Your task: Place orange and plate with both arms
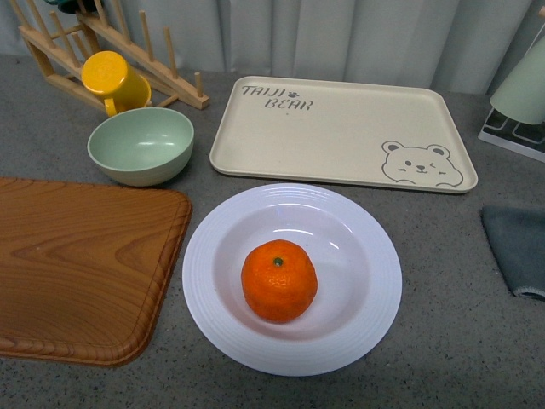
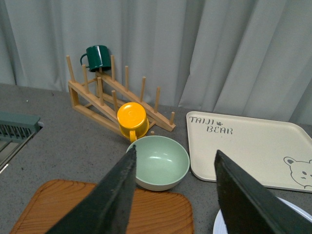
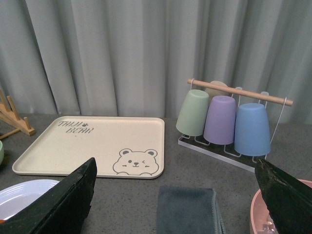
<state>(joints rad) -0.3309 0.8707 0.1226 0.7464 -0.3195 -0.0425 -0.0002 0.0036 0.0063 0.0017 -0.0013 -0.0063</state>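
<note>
The orange sits in the well of the white plate, which rests on the worktop just before the bear tray. The left jaws are half open and the right jaws gape wide (nothing gripped), so I'd judge the placing finished.

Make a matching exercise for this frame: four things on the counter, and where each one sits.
Things
1. orange
2. yellow mug
3. green bowl
4. bear tray

Places
a. directly behind the wooden board
b. in the plate
c. directly behind the plate
d. by the wooden rack

Pairs: 1-b, 2-d, 3-a, 4-c
</note>
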